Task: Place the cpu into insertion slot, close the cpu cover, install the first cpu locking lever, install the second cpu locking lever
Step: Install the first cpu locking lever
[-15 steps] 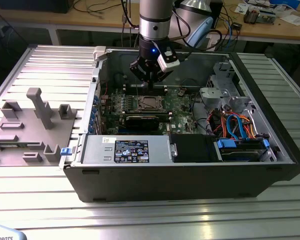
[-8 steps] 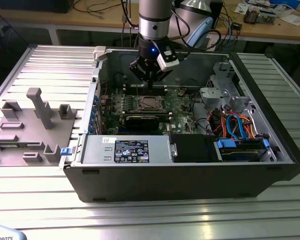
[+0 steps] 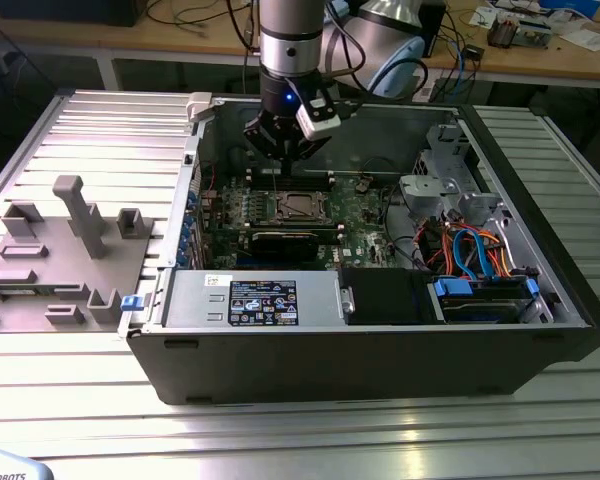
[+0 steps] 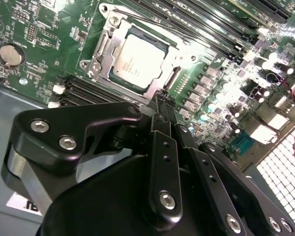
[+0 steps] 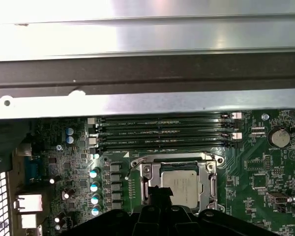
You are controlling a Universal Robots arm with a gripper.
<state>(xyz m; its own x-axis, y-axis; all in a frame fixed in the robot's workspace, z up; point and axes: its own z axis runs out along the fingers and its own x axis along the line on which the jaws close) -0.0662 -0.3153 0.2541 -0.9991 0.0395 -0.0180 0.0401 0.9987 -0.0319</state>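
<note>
The tool [image 4: 160,96], fingers pinched together and empty, hovers beside the seated cpu [image 4: 137,60]; levers need slow, straight pressure.

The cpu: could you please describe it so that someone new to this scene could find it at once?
Start at the open computer case on the metal table, then its green circuit board. Beside the long black memory slots sits a square metal-framed socket, the insertion slot. The cpu lies in it: flat, square and silvery-grey, just beyond the gripper.
</note>
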